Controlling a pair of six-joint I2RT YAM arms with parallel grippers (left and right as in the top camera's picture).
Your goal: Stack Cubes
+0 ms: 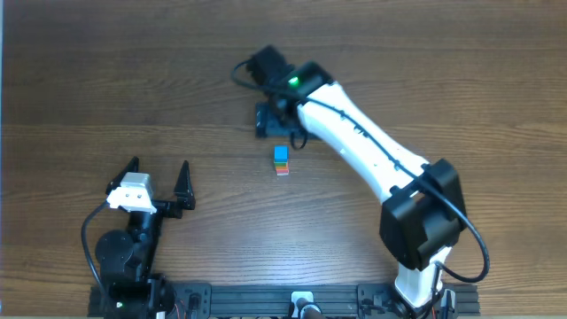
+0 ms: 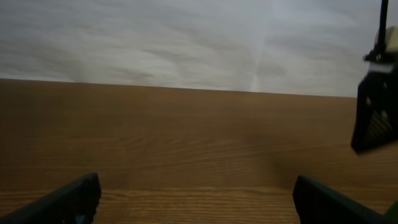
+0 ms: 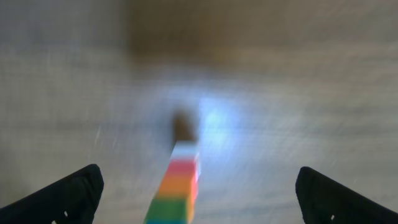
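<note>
A stack of small cubes (image 1: pixel 282 160) stands near the middle of the wooden table, with a blue cube on top and green, orange and red faces showing below. In the right wrist view the cube stack (image 3: pixel 176 186) rises between my right gripper's fingers, showing green, orange, red and white layers. My right gripper (image 1: pixel 276 120) hangs above the stack, open, its fingers (image 3: pixel 68 193) spread wide and touching nothing. My left gripper (image 1: pixel 159 174) stands open at the table's near left, far from the stack, with nothing between its fingers (image 2: pixel 68 199).
The wooden tabletop (image 1: pixel 461 80) stretches bare around the stack. A pale wall (image 2: pixel 186 37) rises behind the table's far edge. Part of the right arm (image 2: pixel 376 106) shows in the left wrist view.
</note>
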